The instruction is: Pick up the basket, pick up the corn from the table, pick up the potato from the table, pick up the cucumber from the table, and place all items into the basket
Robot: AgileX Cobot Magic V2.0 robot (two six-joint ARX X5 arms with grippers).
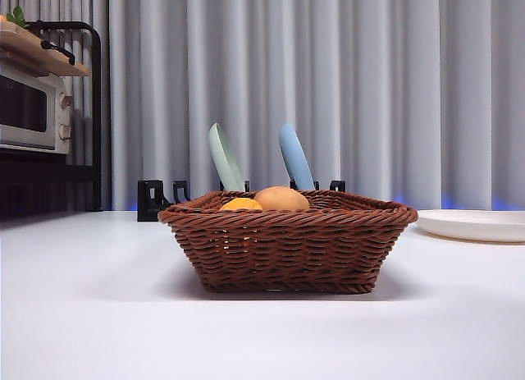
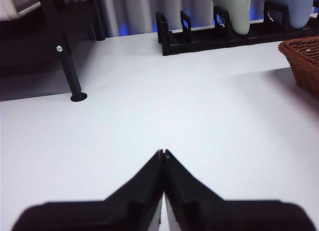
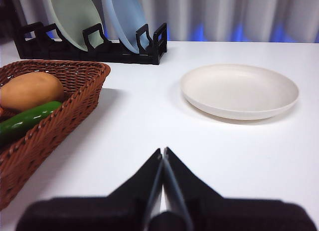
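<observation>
The brown wicker basket (image 1: 287,249) stands on the white table (image 1: 82,314) in the middle of the front view. The tan potato (image 1: 281,199) and the orange-yellow corn (image 1: 240,205) show above its rim. In the right wrist view the basket (image 3: 55,116) holds the potato (image 3: 30,90) and the dark green cucumber (image 3: 25,121). My right gripper (image 3: 163,152) is shut and empty, low over the table beside the basket. My left gripper (image 2: 162,153) is shut and empty over bare table, with the basket's corner (image 2: 304,59) off to one side.
A black dish rack (image 1: 160,198) behind the basket holds a pale green plate (image 1: 224,157) and a blue plate (image 1: 295,157). A cream plate (image 3: 239,90) lies on the table right of the basket. A black shelf with a toaster oven (image 1: 33,109) stands at the far left.
</observation>
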